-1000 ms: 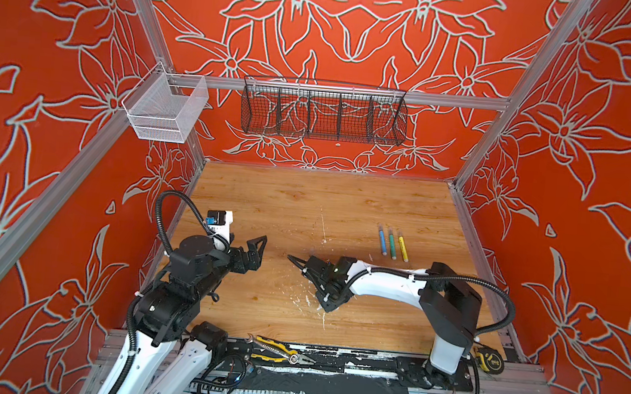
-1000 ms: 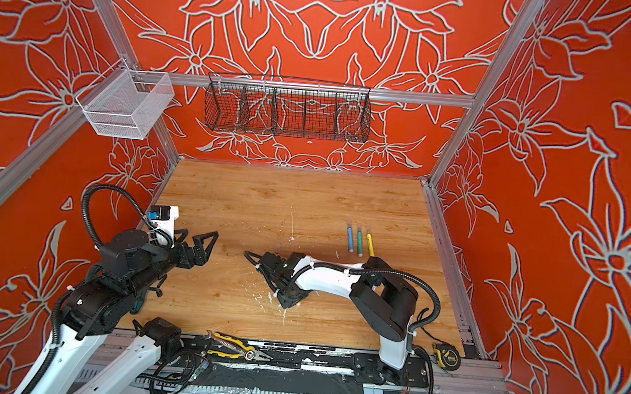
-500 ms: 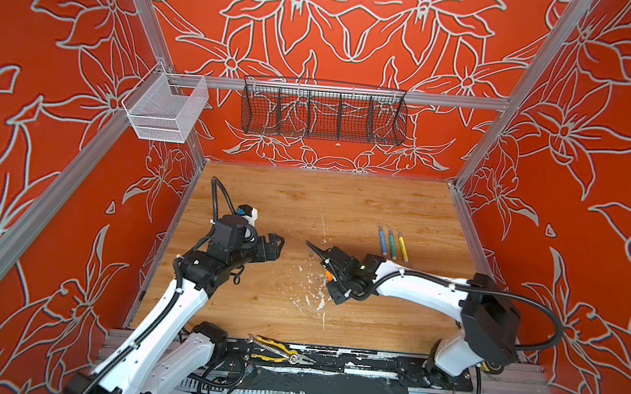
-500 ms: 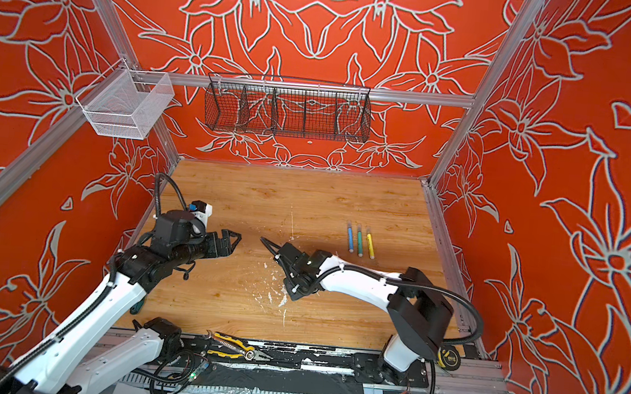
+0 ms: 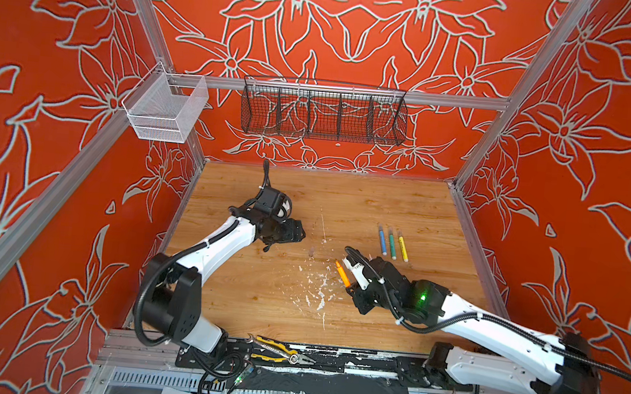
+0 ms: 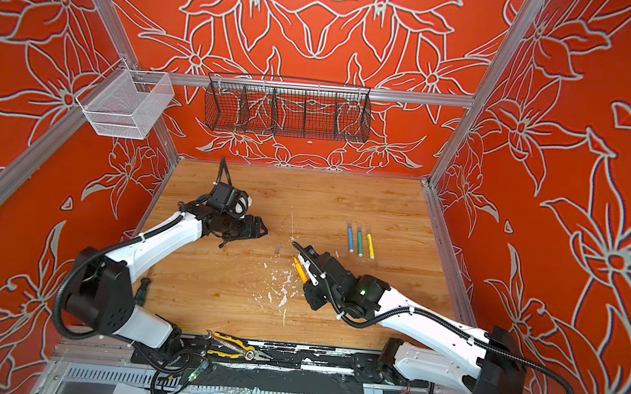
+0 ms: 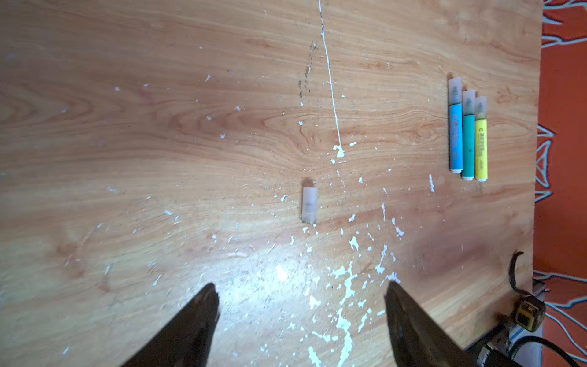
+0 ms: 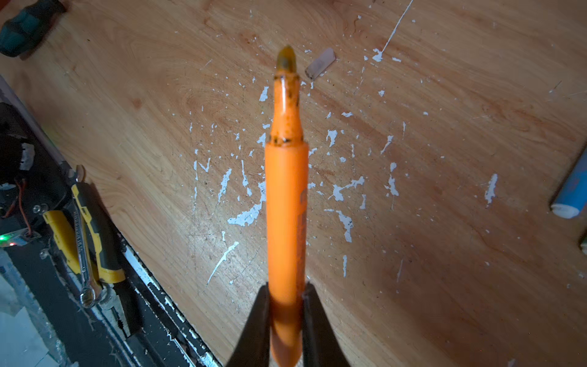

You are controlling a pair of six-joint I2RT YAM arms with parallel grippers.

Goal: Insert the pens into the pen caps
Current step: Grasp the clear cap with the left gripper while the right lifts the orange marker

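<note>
Wooden counter point(image 5: 241, 308): one pen is not yet capped.
Our right pincer point(image 8: 287, 287) is clamped on the orange pen point(image 8: 286, 190), its tip bare; our left pincer point(image 7: 300, 287) stands wide and empty near the loose clear cap point(image 7: 309, 204). The three other pens point(image 7: 467, 139) lie capped, close together. The smooth cap may slip when pinched, and then the tip would miss.
</note>
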